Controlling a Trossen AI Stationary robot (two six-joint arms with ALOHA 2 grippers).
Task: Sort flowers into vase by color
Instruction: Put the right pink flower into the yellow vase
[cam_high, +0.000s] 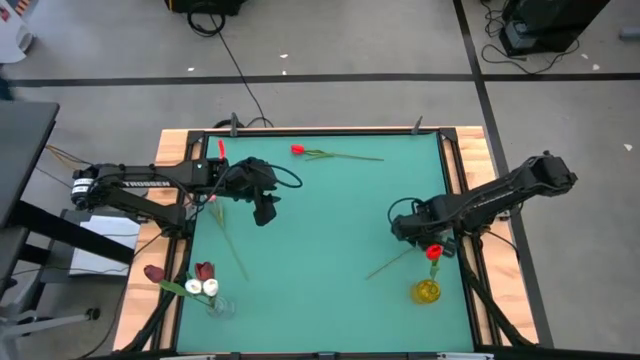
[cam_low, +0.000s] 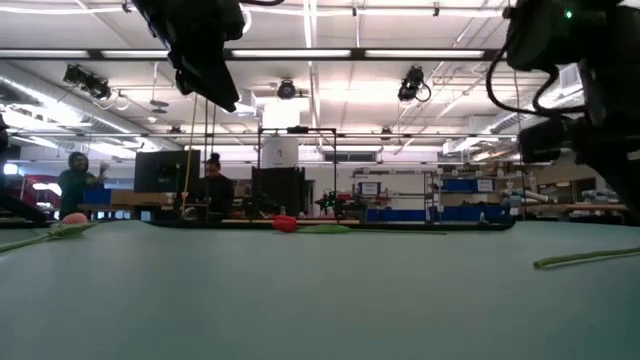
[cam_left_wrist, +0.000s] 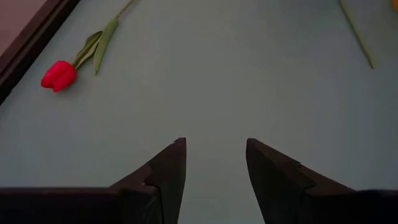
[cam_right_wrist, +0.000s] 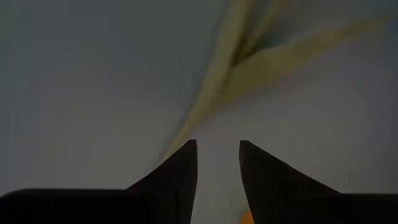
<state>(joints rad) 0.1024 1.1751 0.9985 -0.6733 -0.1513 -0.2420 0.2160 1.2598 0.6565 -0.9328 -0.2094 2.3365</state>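
"TROSSEN" can be read on the left arm (cam_high: 130, 184), whose left gripper (cam_left_wrist: 214, 155) is held open near the table's (cam_high: 330, 200) left edge. A red tulip (cam_high: 298, 150) lies by the far edge. The right gripper (cam_right_wrist: 217, 155), narrowly parted, is poised over a stem (cam_right_wrist: 211, 93) near the yellow vase (cam_high: 427, 290).

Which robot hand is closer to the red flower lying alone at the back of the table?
The left hand. It hangs over the mat just before the red flower; the right hand is across the table by the yellow vase.
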